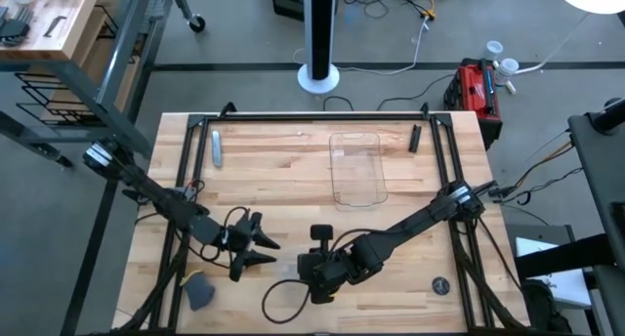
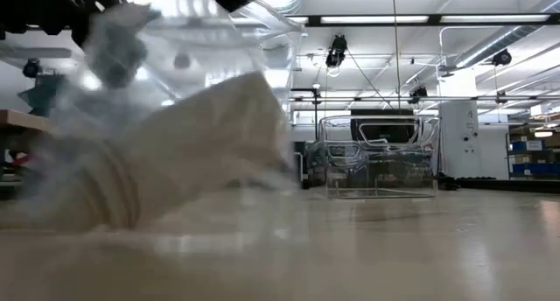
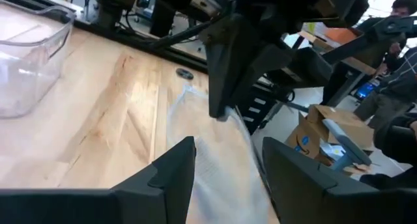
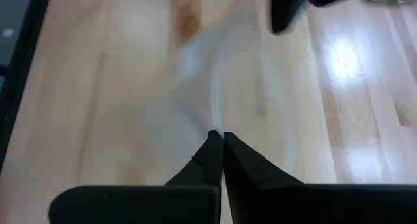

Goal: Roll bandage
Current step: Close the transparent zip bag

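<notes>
Left gripper (image 1: 262,253): near the front of the light wooden worktop (image 1: 293,160), left of centre; jaws spread wide, holding nothing. In the left wrist view its two dark fingers (image 3: 171,178) stand apart with thin white fabric between and beyond them.
Right gripper (image 4: 217,140): front centre of the worktop, just right of the left gripper; jaws pressed together, pinching the edge of the fabric.
Bandage: soft white-grey gauze strip (image 3: 218,165), lying on the worktop between the two grippers, one part lifted at the right jaws. In the low view it shows as a pale draped mass (image 2: 188,152) close to the camera, blurred; whether any part is rolled cannot be told.
Clear rectangular plastic tray (image 1: 355,167): upright on the worktop, behind the grippers, well apart from the bandage.
Grey pen-like object (image 1: 216,147): rear left of the worktop.
Person: partly visible in the room beyond, in the left wrist view (image 3: 397,38).
</notes>
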Controlling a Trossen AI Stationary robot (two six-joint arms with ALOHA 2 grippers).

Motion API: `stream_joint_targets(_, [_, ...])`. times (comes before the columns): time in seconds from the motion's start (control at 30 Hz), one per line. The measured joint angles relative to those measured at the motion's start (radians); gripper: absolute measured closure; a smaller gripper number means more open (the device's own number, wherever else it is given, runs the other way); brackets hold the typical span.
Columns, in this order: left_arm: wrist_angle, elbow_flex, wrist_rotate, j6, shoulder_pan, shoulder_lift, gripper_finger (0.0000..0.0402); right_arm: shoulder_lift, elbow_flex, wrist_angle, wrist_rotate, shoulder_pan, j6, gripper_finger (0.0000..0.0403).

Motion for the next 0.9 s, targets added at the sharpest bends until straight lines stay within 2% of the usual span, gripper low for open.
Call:
stream_joint_targets(0.13, [0.028,0.0,0.0,0.058,-0.029,-0.026,0.0241,0.0,0.0,-0.039,0.021,0.003,0.096,0.0403])
stream_joint_targets(0.3, [0.121,0.001,0.0,0.194,-0.069,-0.05,0.0243,-0.001,-0.036,-0.043,0.121,0.022,0.147,0.0403])
stream_joint_targets(0.57, [0.152,-0.001,-0.061,0.374,-0.1,0.015,0.0227,-0.001,-0.159,0.146,0.172,0.057,0.152,0.0403])
stream_joint_targets(0.73, [0.156,-0.011,-0.105,0.393,-0.101,0.029,0.0224,-0.003,-0.222,0.229,0.219,0.076,0.176,0.0403])
stream_joint_targets(0.9, [0.16,-0.05,-0.131,0.322,-0.105,0.042,0.0223,-0.004,-0.282,0.36,0.194,0.08,0.168,0.0403])
